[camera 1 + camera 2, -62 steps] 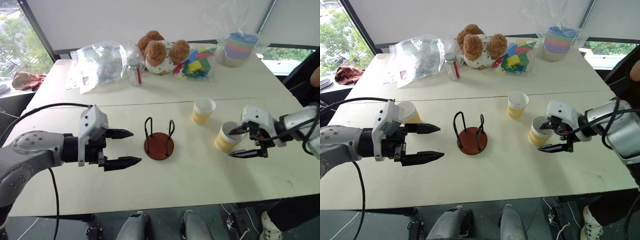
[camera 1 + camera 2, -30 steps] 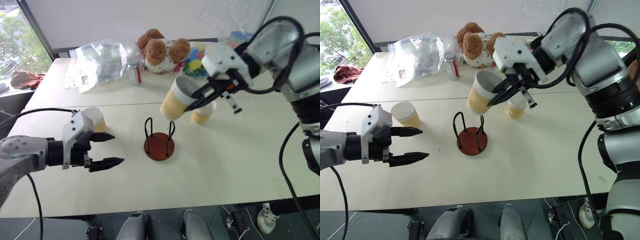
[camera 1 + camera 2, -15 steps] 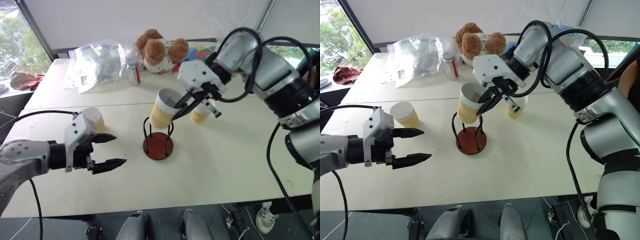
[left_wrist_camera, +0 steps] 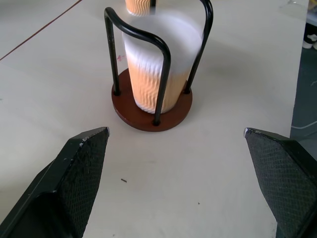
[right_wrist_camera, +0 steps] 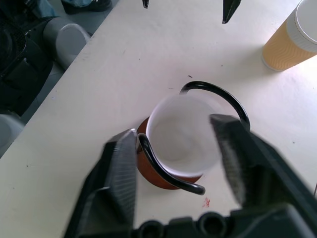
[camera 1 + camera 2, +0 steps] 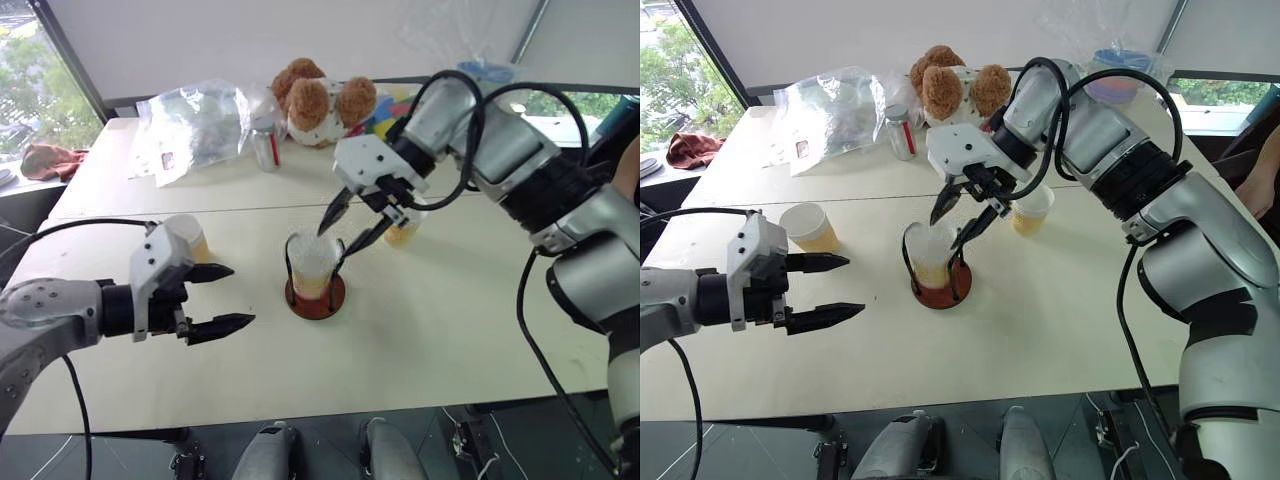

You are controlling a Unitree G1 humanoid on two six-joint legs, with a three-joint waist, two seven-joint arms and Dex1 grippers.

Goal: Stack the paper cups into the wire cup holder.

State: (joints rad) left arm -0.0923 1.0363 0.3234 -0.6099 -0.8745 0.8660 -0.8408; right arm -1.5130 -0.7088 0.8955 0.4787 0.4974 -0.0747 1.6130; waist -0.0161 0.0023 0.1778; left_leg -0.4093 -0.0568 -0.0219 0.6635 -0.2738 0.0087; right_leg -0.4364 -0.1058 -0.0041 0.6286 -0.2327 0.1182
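One paper cup (image 6: 311,264), blurred and seemingly just let go, upright between the black loops of the wire cup holder (image 6: 315,296) beneath the spread right gripper (image 6: 350,226), two more cups (image 6: 810,227) (image 6: 1034,209) on the table (image 6: 450,330), left gripper (image 6: 222,297) wide open and empty nearby.

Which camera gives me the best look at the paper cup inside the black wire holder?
Left wrist view: the ribbed tan cup, blurred, stands between the wire holder loops. Right wrist view looks into its white mouth from above. The head views show it further off, below the right gripper.
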